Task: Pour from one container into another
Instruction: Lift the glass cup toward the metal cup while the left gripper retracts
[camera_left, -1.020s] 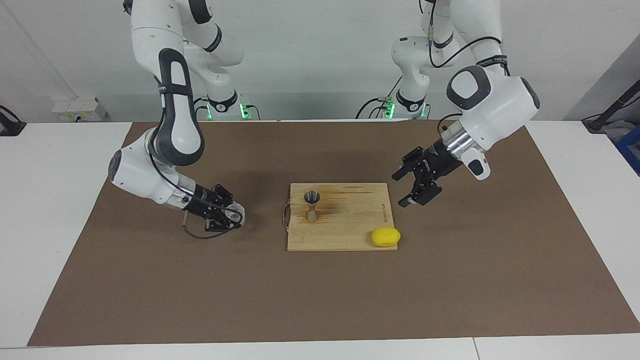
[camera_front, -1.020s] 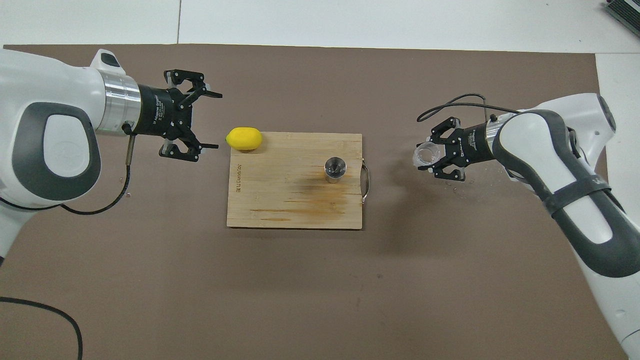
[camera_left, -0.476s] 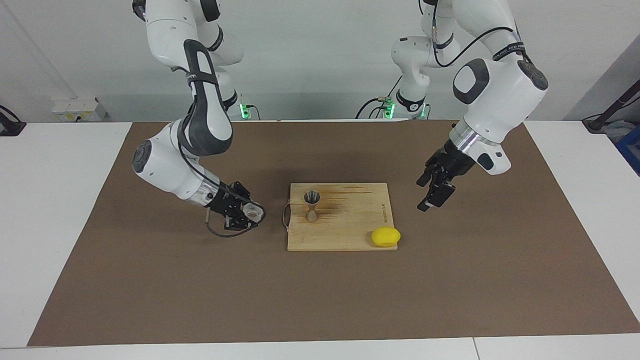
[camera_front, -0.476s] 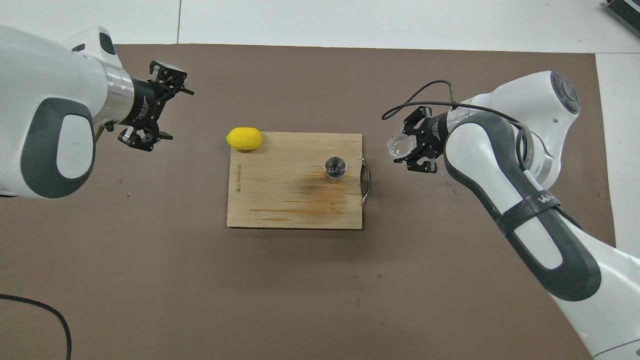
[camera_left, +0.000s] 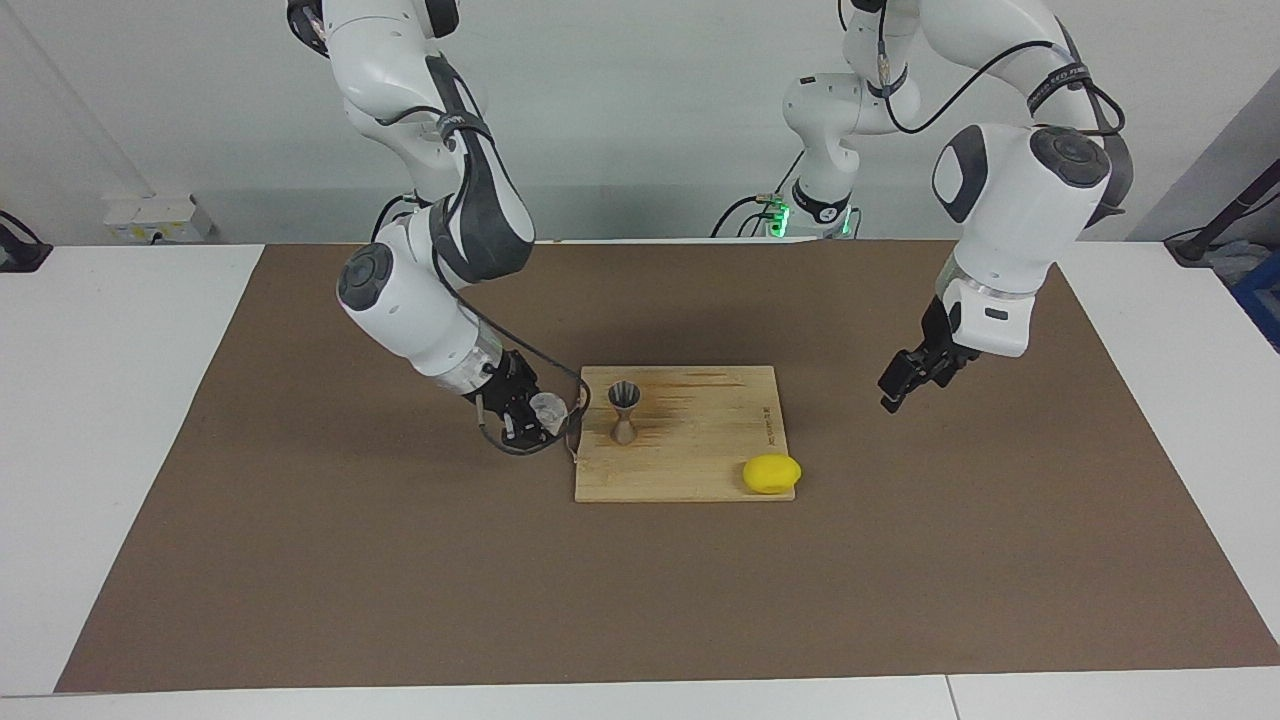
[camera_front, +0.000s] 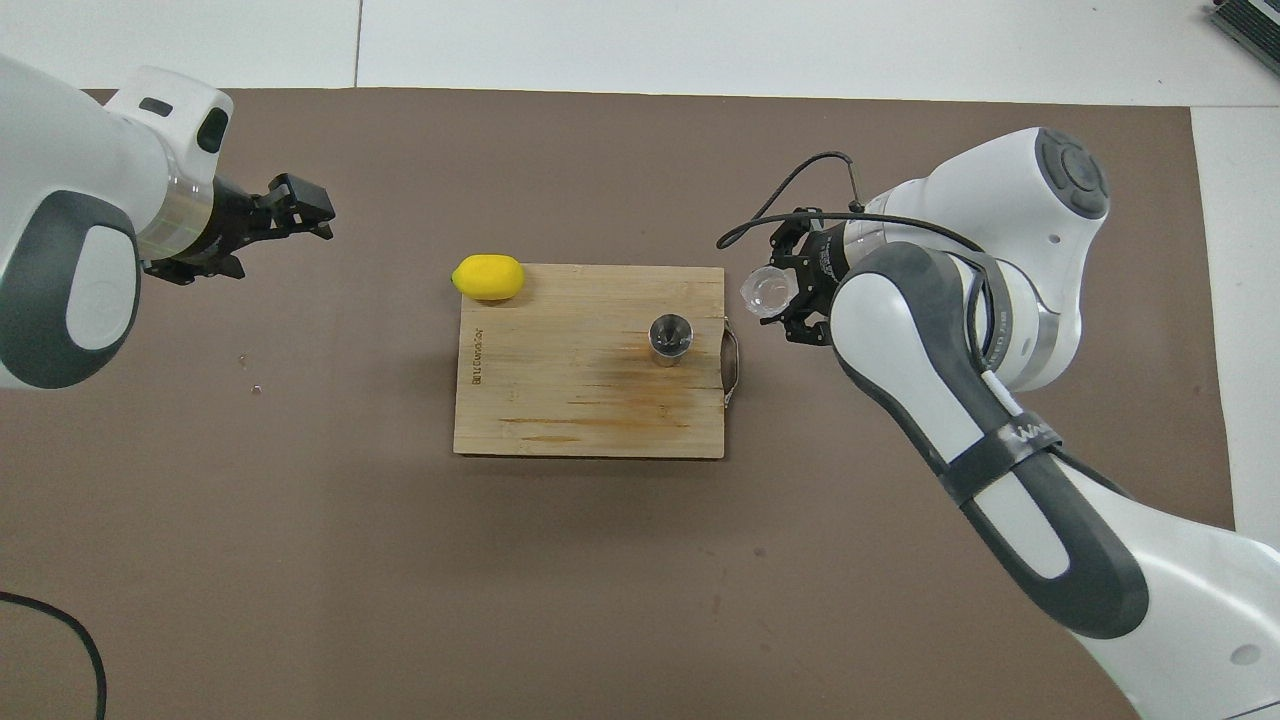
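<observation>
Right end effector (camera_left: 541, 418) carries clear cup (camera_left: 548, 407) closer, now just beside board handle, fingers clamped on thin slippery wall. Left end effector (camera_left: 900, 385) retreats, spread wide, empty. Jigger (camera_left: 624, 410) light, tippy, upright on board (camera_left: 700, 460).

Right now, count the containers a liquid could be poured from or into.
2. The small clear see-through cup is held in the right gripper beside the wooden cutting board; the silvery hourglass-shaped metal jigger stands upright on that board.
</observation>
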